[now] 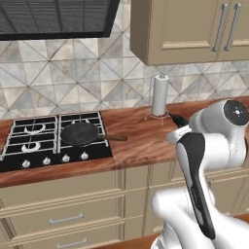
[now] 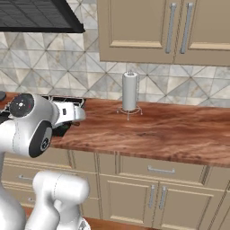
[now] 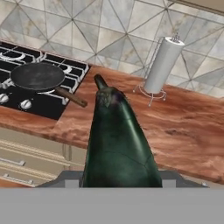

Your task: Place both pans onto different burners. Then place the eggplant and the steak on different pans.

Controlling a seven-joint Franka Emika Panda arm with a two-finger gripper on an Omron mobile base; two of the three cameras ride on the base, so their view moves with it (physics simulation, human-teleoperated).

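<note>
eggplant (image 3: 120, 140) runs lengthwise up the frame center, stem tip toward the top, fingers clamped on it, hand over the table (image 3: 175, 118)

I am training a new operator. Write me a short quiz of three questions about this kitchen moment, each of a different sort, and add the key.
1. True or false: the dark pan sits on a front burner of the cooktop.
2. What does the gripper hold? A) the steak B) the eggplant C) the paper towel roll
3. Fill in: the pan's handle points toward the ___ counter.

Key:
1. True. It is on the front right burner.
2. B. The eggplant stands between the fingers in the hand view.
3. Wooden.
</note>
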